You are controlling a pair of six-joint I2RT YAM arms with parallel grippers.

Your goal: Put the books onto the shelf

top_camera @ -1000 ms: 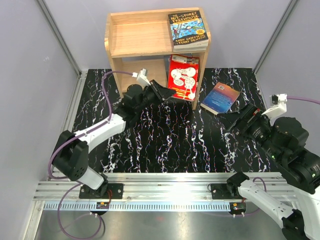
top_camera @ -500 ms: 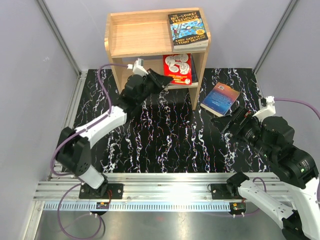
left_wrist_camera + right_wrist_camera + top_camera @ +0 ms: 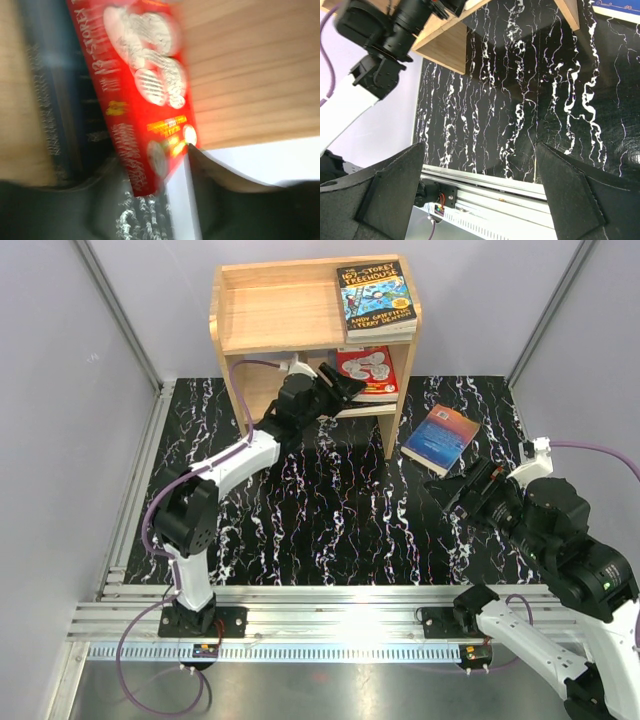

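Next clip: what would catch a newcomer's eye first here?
The bright red book sits in the lower tier of the wooden shelf, the left gripper right at its near edge. A blue-covered book lies on the shelf's top at the right, and a blue-orange book lies on the black marbled mat beside the shelf, with the open right gripper near it.

place: robot lab cell | signs: grey partition walls, aluminium mounting rail, black marbled mat
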